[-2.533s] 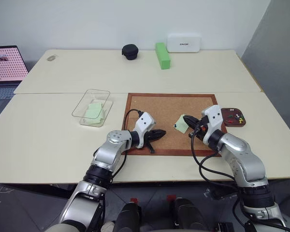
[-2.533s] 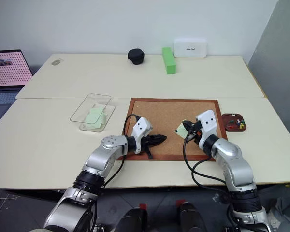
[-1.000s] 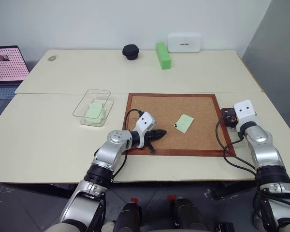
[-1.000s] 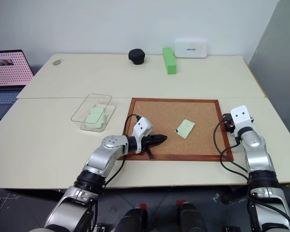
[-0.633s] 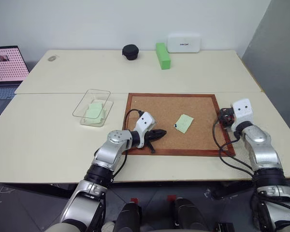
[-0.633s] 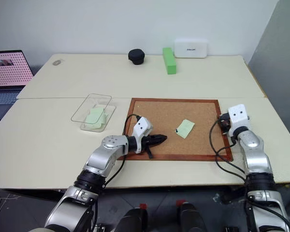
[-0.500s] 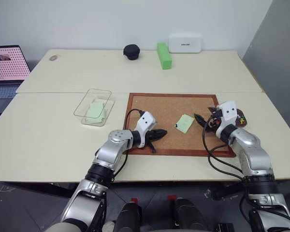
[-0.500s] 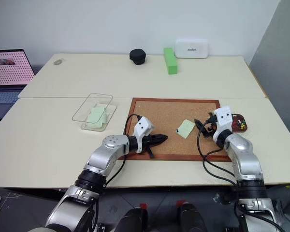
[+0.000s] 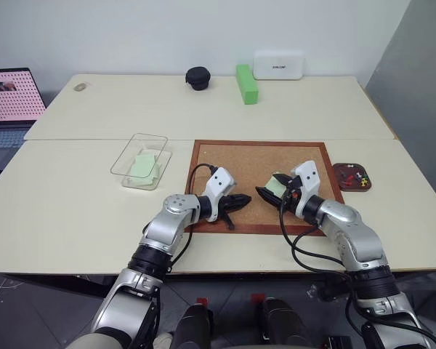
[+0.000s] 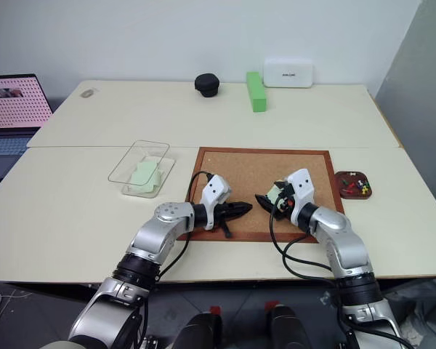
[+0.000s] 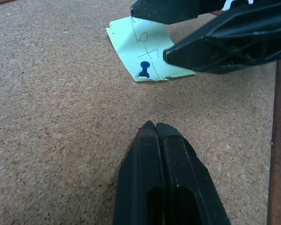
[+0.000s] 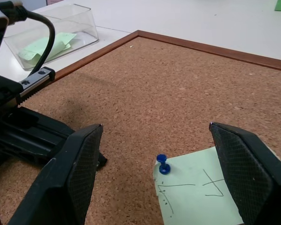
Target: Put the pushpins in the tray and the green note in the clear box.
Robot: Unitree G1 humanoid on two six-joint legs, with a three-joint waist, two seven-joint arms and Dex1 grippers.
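Wide apart stand the jaws of the right gripper (image 12: pixel 157 173), with the blue pushpin (image 12: pixel 163 165) low between them. A second ago this gripper was beside the tray (image 9: pixel 351 177) at the right edge of the corkboard (image 9: pixel 232 161); now it has come over the board to the green note (image 12: pixel 200 194). The left gripper (image 11: pixel 156 127) has not moved, and its jaws are pressed together with nothing between. The pin stands upright in the corner of the note, head up. The note lies flat in front of the left jaws, apart from them. More notes lie in the clear box (image 9: pixel 140 160).
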